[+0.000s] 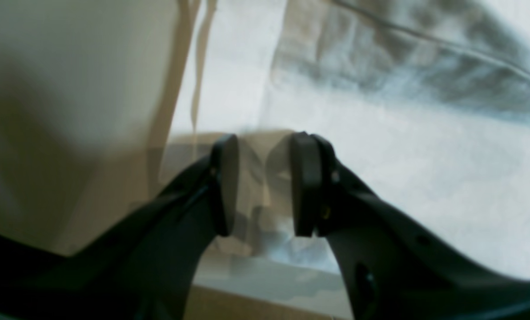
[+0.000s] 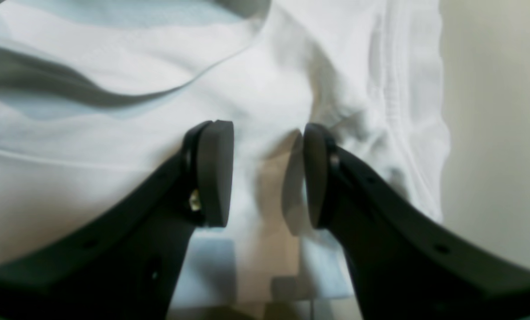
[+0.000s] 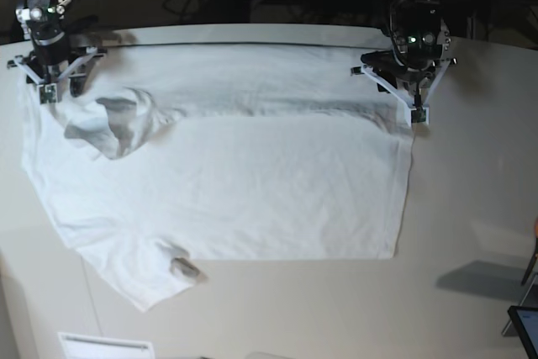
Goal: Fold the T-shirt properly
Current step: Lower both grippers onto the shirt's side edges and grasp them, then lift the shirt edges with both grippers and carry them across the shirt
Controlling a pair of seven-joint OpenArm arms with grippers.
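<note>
Both arms reached down at the table's far edge, left gripper (image 1: 263,184) and right gripper (image 2: 267,175) parted.

The T-shirt (image 3: 252,191) is plain white with no print, its folds shading to grey toward 10 o'clock. The tabletop (image 3: 471,208) beneath is a smooth off-white beige. Both grippers' fingers (image 1: 225,182) are matte black with dark grey pads (image 2: 214,171).
</note>
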